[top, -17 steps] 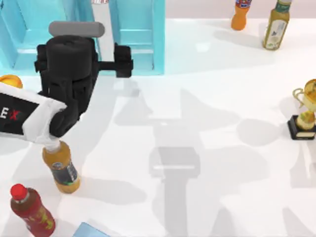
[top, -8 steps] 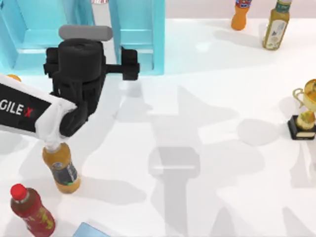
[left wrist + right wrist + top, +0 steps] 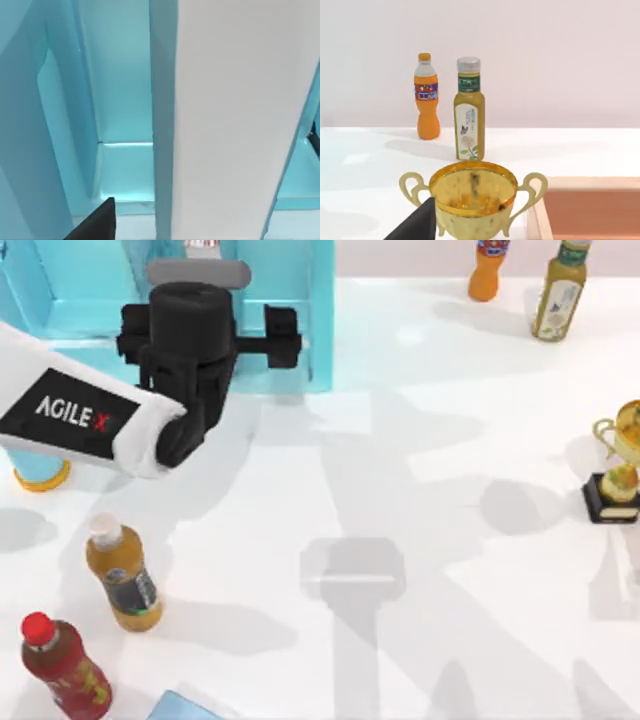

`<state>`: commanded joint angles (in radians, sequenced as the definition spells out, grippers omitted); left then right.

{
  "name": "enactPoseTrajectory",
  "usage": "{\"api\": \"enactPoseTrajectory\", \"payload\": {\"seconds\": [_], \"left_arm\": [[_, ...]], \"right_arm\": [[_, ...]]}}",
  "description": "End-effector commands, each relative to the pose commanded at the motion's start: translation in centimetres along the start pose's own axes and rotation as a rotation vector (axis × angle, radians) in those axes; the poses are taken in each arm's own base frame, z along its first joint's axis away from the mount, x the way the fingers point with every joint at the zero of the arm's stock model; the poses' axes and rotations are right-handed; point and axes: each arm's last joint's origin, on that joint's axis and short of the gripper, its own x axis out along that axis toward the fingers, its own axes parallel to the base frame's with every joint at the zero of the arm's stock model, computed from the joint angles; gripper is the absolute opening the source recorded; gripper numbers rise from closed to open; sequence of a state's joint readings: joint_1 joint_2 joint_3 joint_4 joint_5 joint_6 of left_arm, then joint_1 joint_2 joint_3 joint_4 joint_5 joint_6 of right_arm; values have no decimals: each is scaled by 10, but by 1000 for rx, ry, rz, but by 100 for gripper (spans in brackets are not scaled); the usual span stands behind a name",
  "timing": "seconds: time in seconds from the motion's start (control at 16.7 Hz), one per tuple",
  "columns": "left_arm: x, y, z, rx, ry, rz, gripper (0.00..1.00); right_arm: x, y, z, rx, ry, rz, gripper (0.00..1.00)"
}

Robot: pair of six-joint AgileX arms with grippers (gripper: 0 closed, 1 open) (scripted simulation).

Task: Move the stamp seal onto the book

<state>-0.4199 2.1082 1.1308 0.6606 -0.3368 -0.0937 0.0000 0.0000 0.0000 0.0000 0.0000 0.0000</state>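
Note:
The open box is the large light teal-blue shape at the table's back left. In the left wrist view its teal faces show up close, split by a broad white strip. My left gripper hangs over the box's front part, under the black wrist body, and what it holds is hidden. The stamp seal's base shows at the left edge, just below my left arm. My right arm is parked at the right, and its wrist view faces the gold trophy.
The gold trophy stands at the right edge. An orange bottle and a green-labelled bottle stand at the back right. Front left hold a white-capped amber bottle, a red-capped dark red bottle and a blue corner.
My left arm has moved toward the back and to the right, farther over the teal box. The white-capped amber bottle, partly under the arm before, now shows whole.

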Motion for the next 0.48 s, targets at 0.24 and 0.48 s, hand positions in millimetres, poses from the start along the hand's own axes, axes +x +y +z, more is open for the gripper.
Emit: {"api": "enactPoseTrajectory", "payload": {"seconds": [0.24, 0.48], "left_arm": [[39, 8, -6, -1, 0, 0, 100], [50, 11, -8, 0, 0, 0, 100]], "right_arm": [[0, 0, 0, 0, 0, 0, 100], [0, 0, 0, 0, 0, 0, 100]]}}
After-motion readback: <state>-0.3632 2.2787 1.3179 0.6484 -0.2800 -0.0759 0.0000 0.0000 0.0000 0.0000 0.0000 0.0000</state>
